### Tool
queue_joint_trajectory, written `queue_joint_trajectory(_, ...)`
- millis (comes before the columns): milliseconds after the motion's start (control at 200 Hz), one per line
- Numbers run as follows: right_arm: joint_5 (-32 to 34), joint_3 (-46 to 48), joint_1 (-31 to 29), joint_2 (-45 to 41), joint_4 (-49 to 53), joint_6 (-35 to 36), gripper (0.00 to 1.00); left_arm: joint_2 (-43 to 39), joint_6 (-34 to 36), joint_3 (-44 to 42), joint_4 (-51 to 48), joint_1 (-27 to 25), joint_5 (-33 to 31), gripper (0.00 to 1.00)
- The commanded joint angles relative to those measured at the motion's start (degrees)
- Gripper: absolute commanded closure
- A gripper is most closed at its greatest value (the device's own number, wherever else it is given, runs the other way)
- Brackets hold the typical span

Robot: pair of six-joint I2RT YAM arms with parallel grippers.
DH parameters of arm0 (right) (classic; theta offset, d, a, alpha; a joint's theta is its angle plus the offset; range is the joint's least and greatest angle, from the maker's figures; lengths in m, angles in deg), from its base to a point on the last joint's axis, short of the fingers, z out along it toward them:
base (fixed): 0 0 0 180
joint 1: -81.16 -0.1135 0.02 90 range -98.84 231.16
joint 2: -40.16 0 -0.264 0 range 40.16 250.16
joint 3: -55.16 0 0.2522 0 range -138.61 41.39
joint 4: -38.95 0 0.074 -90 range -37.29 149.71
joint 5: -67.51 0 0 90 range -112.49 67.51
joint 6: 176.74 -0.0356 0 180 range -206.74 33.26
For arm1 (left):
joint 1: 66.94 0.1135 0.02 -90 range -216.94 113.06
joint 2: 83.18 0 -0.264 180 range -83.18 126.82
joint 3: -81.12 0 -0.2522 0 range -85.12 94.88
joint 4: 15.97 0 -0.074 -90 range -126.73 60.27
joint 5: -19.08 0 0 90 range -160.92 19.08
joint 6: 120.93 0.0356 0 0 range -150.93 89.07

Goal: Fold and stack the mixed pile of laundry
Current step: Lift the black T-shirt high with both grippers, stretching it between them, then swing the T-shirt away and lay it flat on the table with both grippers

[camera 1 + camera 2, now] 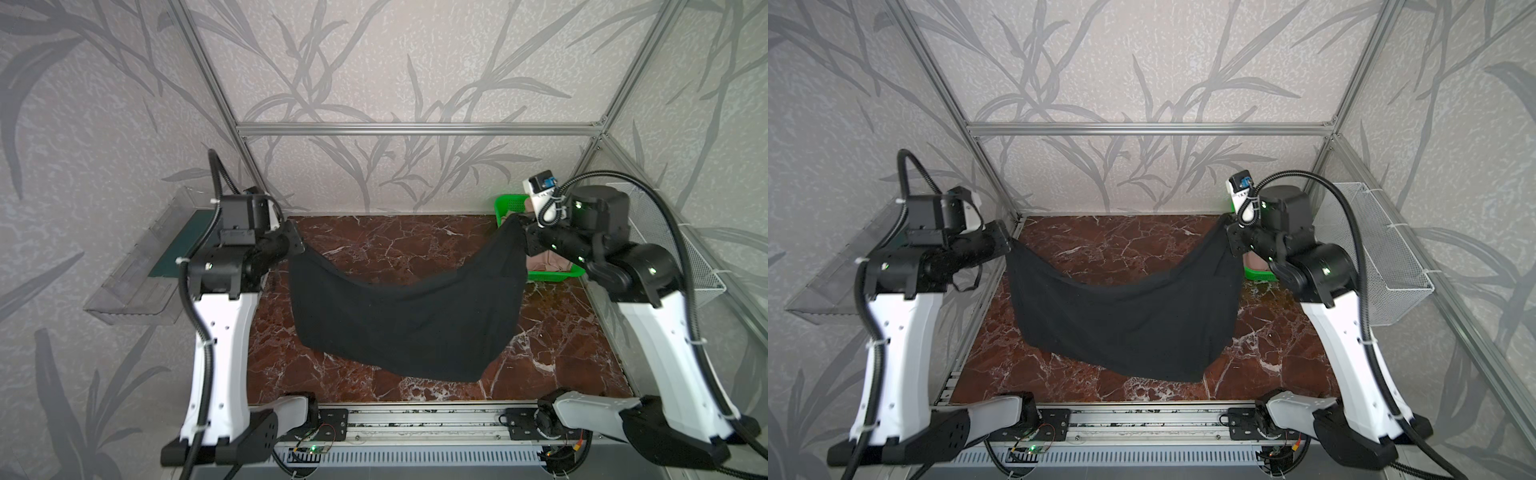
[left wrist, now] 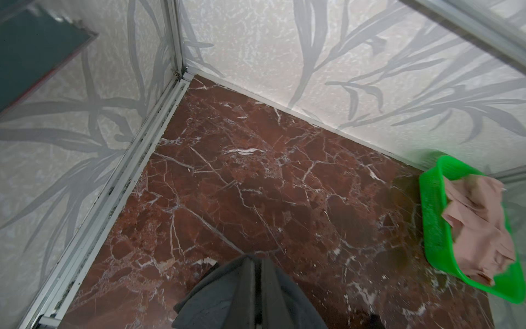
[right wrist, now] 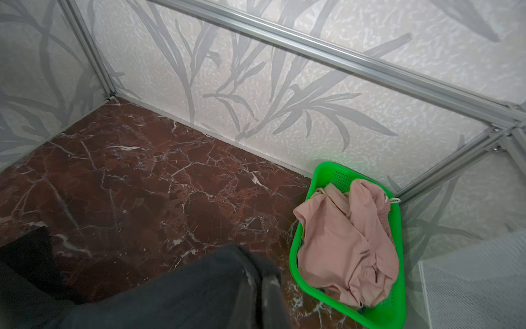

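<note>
**Black T-shirt slung between two claws above the tabletop**

A black T-shirt (image 1: 407, 316) is held up by two of its corners, one in each claw. The left claw (image 1: 296, 247) is clamped shut on the corner at the left side of the tabletop (image 1: 374, 245). The right claw (image 1: 522, 229) is clamped shut on the opposite corner at the right, just in front of a green basket (image 1: 552, 272). The claws are raised to about the same height and are well apart. The shirt's long axis therefore runs from left to right between them, sagging in the middle. From each claw the cloth falls downward and toward the front edge. Whether its lowest fold touches the tabletop cannot be told. Neither arm is nearer, as the load is shared evenly. Pink shorts (image 3: 347, 245) are seen crumpled in the basket, not yet folded. The shirt is judged ready to be laid flat, which would call for both claws to be lowered together.
</note>
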Motion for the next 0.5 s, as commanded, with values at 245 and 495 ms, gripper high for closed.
queue_joint_trajectory(245, -6.9, -46.0, 6.5, 19.0, -4.5, 10.8, 1.0, 26.7, 1.5, 46.5, 2.8, 0.8, -4.2, 1.0)
queue_joint_trajectory(495, -11.1, -30.9, 6.5, 5.1, -13.1, 16.2, 1.0, 14.9, 5.0, 33.3, 11.3, 2.5, -0.7, 1.0)
